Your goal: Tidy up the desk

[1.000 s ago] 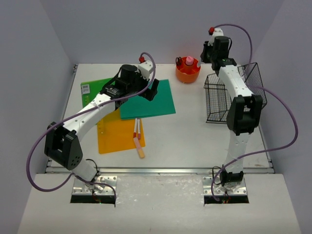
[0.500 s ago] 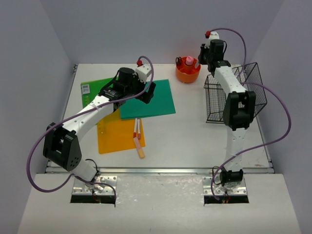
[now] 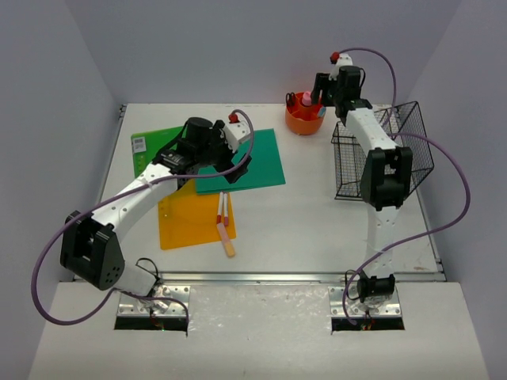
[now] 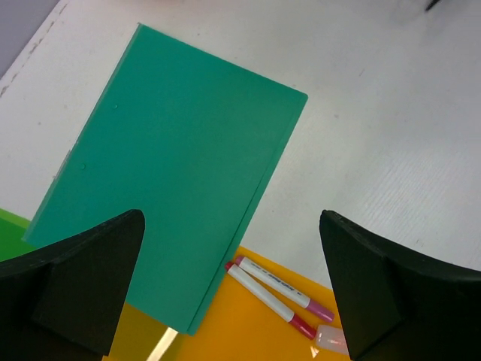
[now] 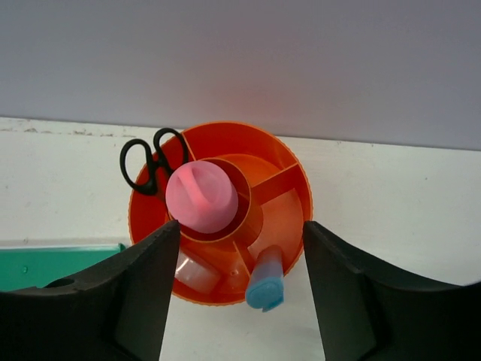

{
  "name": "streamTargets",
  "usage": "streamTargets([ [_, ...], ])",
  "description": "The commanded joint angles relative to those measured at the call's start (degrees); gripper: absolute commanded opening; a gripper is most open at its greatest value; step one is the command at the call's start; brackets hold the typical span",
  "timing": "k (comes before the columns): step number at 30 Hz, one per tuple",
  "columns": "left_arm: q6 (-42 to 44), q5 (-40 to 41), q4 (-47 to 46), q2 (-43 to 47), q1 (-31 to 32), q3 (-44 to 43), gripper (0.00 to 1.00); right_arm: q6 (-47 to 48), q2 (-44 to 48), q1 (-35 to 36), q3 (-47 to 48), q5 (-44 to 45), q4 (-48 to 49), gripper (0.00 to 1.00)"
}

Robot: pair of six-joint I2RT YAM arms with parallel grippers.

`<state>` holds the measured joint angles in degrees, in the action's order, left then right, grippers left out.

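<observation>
Your left pincer (image 3: 234,162) hangs over the teal folder (image 3: 261,162), and the left wrist view shows its jaws spread wide with nothing between them. Through the gap there you see the folder (image 4: 173,173) lying flat, and past its corner two markers (image 4: 274,289) side by side on an orange sheet (image 4: 225,331).

From above, the markers (image 3: 223,206) sit at the orange sheet's (image 3: 186,222) right edge, just below the teal folder. A pale peach stick (image 3: 228,241) lies just beyond them, across that edge. A bright green sheet (image 3: 150,142) lies left of the teal folder, partly hidden by your left arm.

Your right pincer (image 3: 315,96) is at the orange caddy (image 3: 305,119) near the back wall. Its jaws stand apart above the caddy (image 5: 289,210) and hold nothing. Black scissors (image 5: 150,162) stand in the left compartment and a pink-capped item (image 5: 201,197) in the centre cup. A blue-capped item (image 5: 264,284) leans in the near compartment, between the fingers but touching neither.

The black wire basket (image 3: 396,146) stands on the right side, just beside the right forearm.

The worktop (image 3: 317,222) carries all of this. It is white and flat between the lavender walls, with its metal rail just beyond the arm bases.
</observation>
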<state>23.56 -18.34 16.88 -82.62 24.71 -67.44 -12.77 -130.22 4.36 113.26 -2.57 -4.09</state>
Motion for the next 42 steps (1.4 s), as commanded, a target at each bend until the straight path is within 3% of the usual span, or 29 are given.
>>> streamTargets([
  [1,11.26,-9.56,3.65,4.02,-0.54,0.54,1.00,-1.39,7.15,0.21,3.83,-1.67,-0.68,0.69],
  [4,29.04,-15.47,12.78,4.47,-0.73,0.65,0.98,-2.44,11.82,-0.09,2.59,-3.78,-1.87,0.70],
  [7,57.49,-20.92,33.29,3.10,-0.78,-0.21,0.90,-3.00,19.20,-0.40,-2.03,-8.38,-3.81,0.72],
  [11,76.57,-19.02,51.37,-1.57,-0.02,-1.38,0.76,-3.58,26.93,-0.67,-11.36,-13.94,-8.47,0.76],
  [13,82.38,-17.43,52.58,-2.55,0.78,-0.49,0.70,-3.58,30.92,-0.98,-14.73,-15.44,-11.34,0.77],
  [17,89.38,-12.80,50.73,-3.87,3.59,3.68,0.60,-3.63,36.20,-1.87,-23.30,-18.22,-15.28,0.82],
  [22,95.16,-10.60,47.83,-5.64,7.14,6.84,0.59,-4.50,38.26,-4.02,-25.97,-19.97,-20.29,0.86],
  [28,96.06,-7.82,39.45,-7.21,12.33,10.73,0.56,-5.07,40.01,-6.23,-27.96,-21.56,-21.30,0.86],
  [38,95.15,-6.14,37.57,-16.51,15.41,8.70,0.55,-3.48,40.59,-6.56,-25.97,-21.25,-23.57,0.86],
  [42,95.52,-4.48,38.59,-18.38,15.91,9.38,0.45,-2.69,39.85,-6.64,-24.64,-20.73,-24.39,0.85],
])
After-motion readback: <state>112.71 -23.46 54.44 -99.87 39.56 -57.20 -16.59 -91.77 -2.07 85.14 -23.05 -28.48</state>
